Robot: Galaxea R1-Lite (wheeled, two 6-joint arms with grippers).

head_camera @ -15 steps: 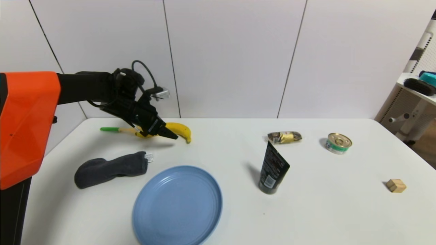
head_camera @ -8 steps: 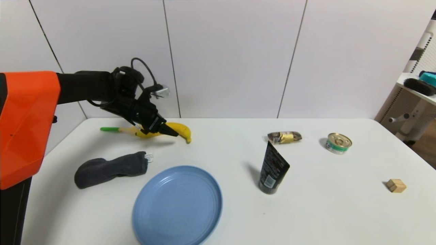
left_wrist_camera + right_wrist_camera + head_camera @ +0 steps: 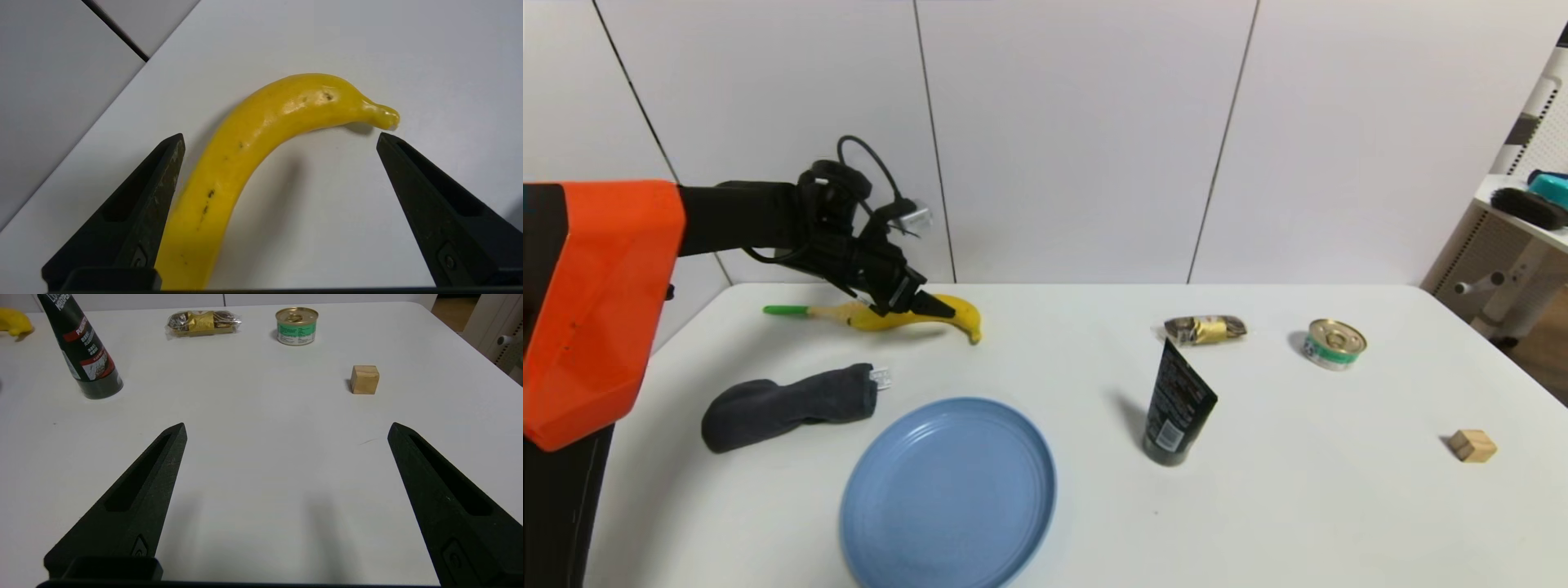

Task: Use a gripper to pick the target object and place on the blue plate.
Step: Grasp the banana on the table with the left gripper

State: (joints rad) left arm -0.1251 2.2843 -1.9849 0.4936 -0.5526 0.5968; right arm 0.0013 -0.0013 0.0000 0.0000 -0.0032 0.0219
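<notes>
The white bench (image 3: 1307,506) spreads beneath the left gripper (image 3: 280,139), which hangs over its far left part with its two fingers wide apart and nothing clamped between them. The blue plate (image 3: 949,494), round and shallow with a raised rim, lies on the bench nearer the robot than the left gripper. The yellow banana (image 3: 964,313) rests on the bench just below that gripper, its curved end reaching past the fingertips to the right. The dark grey cloth item (image 3: 792,406) lies on the near side of the left gripper, left of the plate. The black tube (image 3: 1178,406) stands upright on its cap, well to the gripper's right. The green-handled utensil (image 3: 786,310) lies to its left. Farther right of it are the wrapped snack (image 3: 1207,329), then the tin can (image 3: 1334,343), and, smallest, the wooden block (image 3: 1472,446). The right gripper (image 3: 288,430) is parked over the bench, its fingers apart.
</notes>
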